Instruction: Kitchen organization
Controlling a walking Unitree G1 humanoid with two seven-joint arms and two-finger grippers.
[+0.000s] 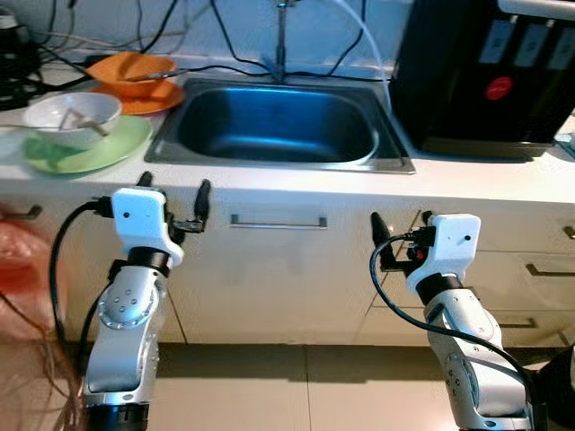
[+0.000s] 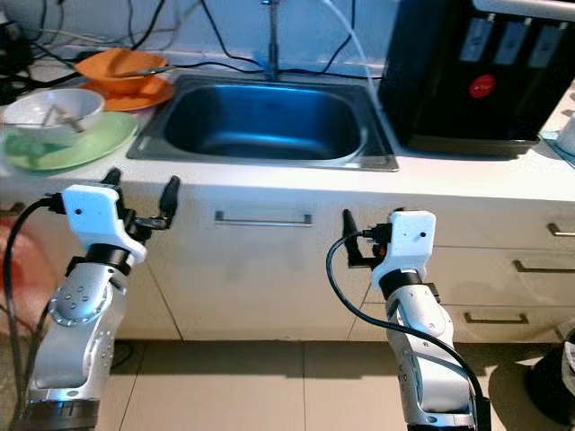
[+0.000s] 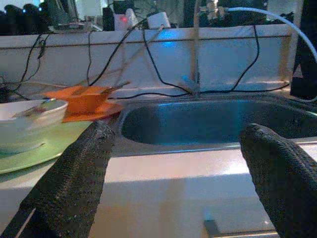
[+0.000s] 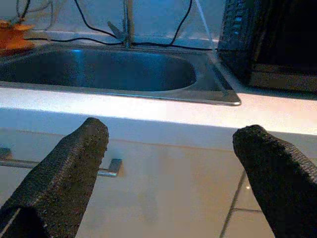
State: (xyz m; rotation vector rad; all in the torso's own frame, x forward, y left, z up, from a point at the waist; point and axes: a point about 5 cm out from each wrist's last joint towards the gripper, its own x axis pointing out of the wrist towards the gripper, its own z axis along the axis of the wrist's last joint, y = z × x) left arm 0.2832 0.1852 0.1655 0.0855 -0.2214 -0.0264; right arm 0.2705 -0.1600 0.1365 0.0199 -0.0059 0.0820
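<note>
At the left of the white counter a white bowl [image 1: 72, 117] with a utensil in it sits on a green plate [image 1: 108, 148]. Behind them an orange bowl [image 1: 135, 70] rests on an orange plate [image 1: 148, 99]. The steel sink [image 1: 278, 126] in the middle holds nothing. My left gripper [image 1: 174, 184] is open and hangs in front of the counter edge, below the green plate. Open as well, my right gripper [image 1: 402, 218] is lower, before the cabinet front under the sink's right corner. Both hold nothing.
A black appliance [image 1: 490, 72] stands on the counter right of the sink. A faucet [image 1: 281, 40] and several black cables run along the back wall. A drawer handle [image 1: 278, 221] lies between my grippers. A blurred red shape [image 1: 22, 260] is at the far left.
</note>
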